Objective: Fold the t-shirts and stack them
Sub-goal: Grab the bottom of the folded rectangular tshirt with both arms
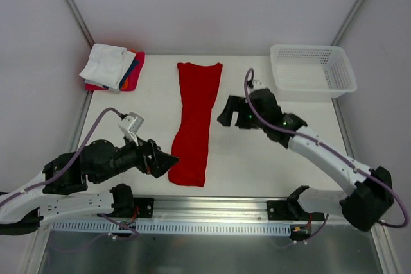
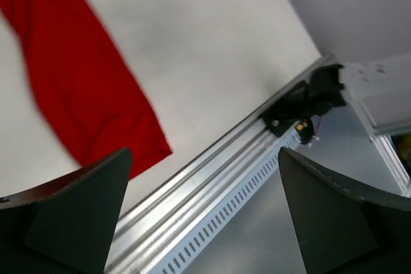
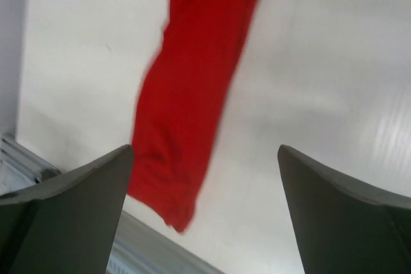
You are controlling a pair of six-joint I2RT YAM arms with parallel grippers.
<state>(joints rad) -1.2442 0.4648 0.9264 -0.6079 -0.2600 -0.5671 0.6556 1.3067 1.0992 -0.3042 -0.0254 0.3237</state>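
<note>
The red t-shirt [image 1: 194,123] lies folded lengthwise in a long strip on the table [image 1: 257,165]; folded shirts [image 1: 110,67] are stacked at the far left corner. Left jaws, beside its near end, and right jaws, beside its middle, gape wide, empty.

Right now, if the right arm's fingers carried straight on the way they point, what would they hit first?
Most likely the red t-shirt, lying flat just ahead of the open right fingers. Depth is unclear; they might touch the bare table just before it.
</note>
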